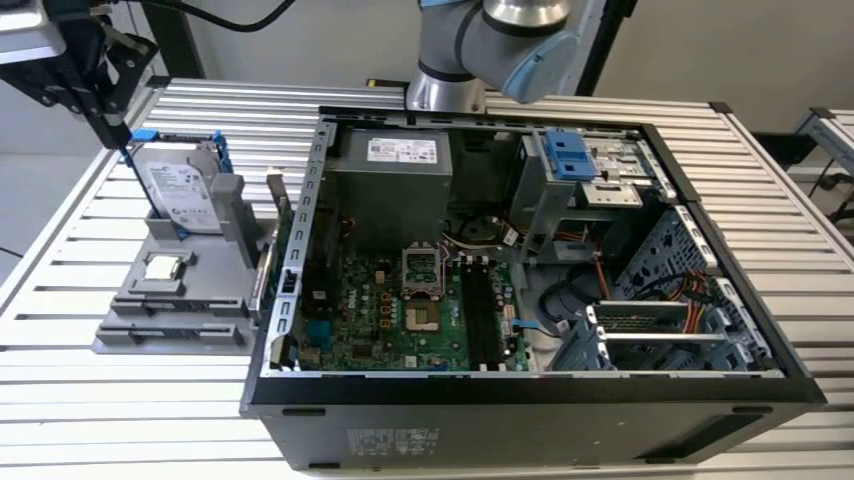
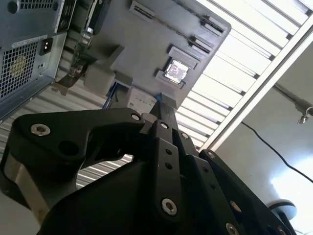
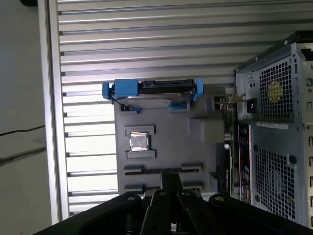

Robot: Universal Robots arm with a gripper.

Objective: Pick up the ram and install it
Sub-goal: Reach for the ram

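The ram [image 1: 278,208] sits as thin sticks in the two long slots at the grey holder's [image 1: 174,325] front in the exterior view. My gripper [image 1: 126,137] hangs at the exterior view's far left, over the corner of the blue-framed hard drive [image 1: 174,190], well apart from the ram. Its black fingers [image 2: 161,110] meet at the tip in both wrist views, shut with nothing between them. The first wrist view looks down past the gripper [image 3: 171,180] onto the holder [image 3: 166,147].
The open computer case [image 1: 534,390] lies at the holder's right in the exterior view, with a green motherboard [image 1: 374,320] and long black memory slots [image 1: 487,320]. A small square silver processor [image 3: 139,142] rests on the holder. Everything stands on a slatted metal table [image 1: 134,400].
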